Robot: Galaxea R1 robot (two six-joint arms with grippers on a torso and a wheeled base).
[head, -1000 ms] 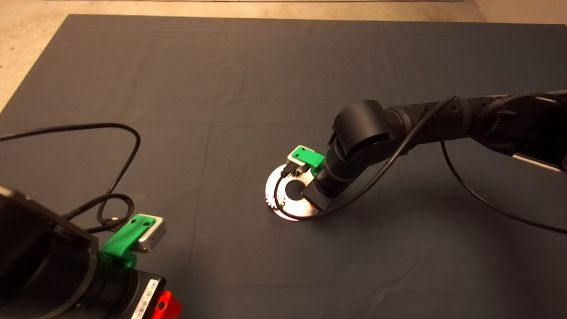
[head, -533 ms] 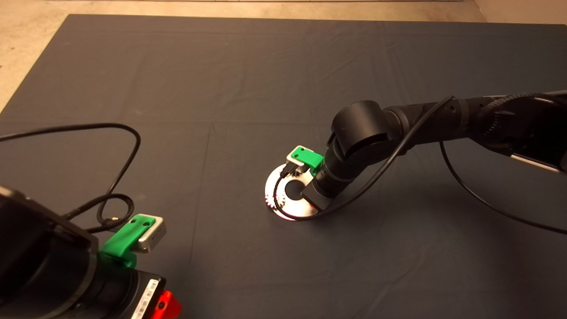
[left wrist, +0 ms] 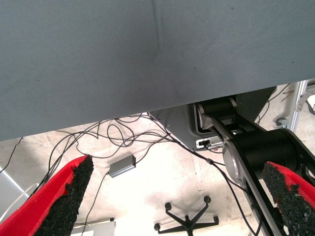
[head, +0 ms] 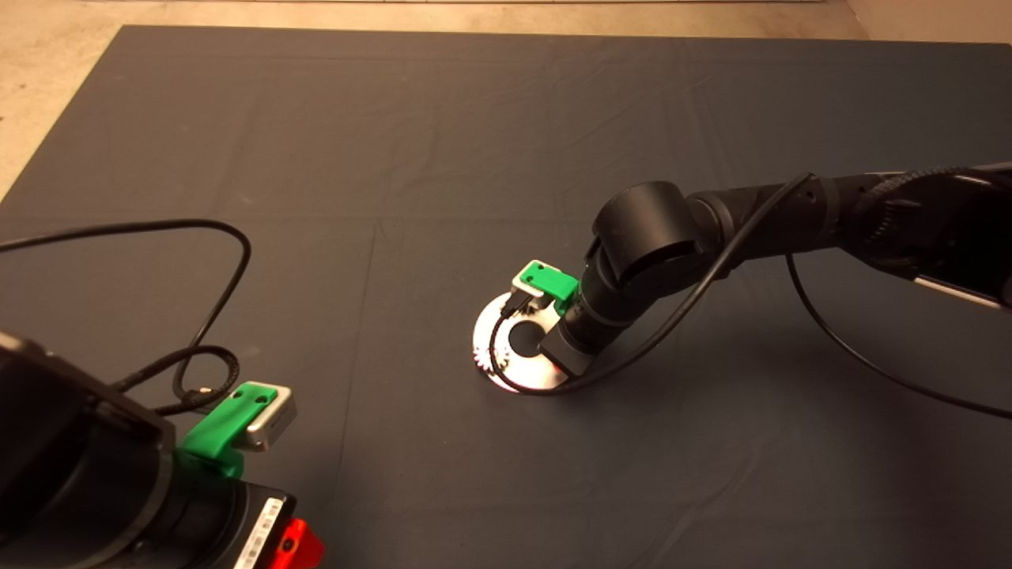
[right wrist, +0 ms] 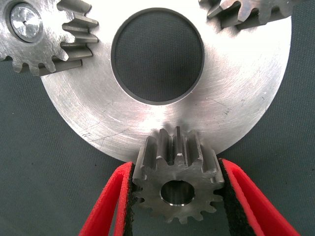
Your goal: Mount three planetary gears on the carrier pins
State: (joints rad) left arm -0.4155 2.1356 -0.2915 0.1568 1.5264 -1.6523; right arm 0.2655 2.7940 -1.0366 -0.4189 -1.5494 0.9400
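Three planetary gears showed in the right wrist view. One gear [right wrist: 177,184] was pinched between the black pads [right wrist: 129,206] of the right gripper [right wrist: 176,206], its bore axis roughly upright so the open dark hole faced the camera, teeth pointing outward all round; it sat at the rim of the round plate [right wrist: 236,98], overlapping the edge. A second gear [right wrist: 42,32] lay flat on the plate with a silvery carrier pin [right wrist: 24,19] showing in its bore. The third gear [right wrist: 251,12] was only partly in view at the opposite side of the plate's large centre hole [right wrist: 157,54], and whether a pin filled it could not be told. Seen from above, the right gripper [head: 553,359] stood over the plate [head: 484,336] near the middle of the dark mat [head: 474,118]. At the lower left edge the left gripper [left wrist: 182,201] waited, fingers spread wide apart, its wrist view showing cables [left wrist: 123,132] on the floor
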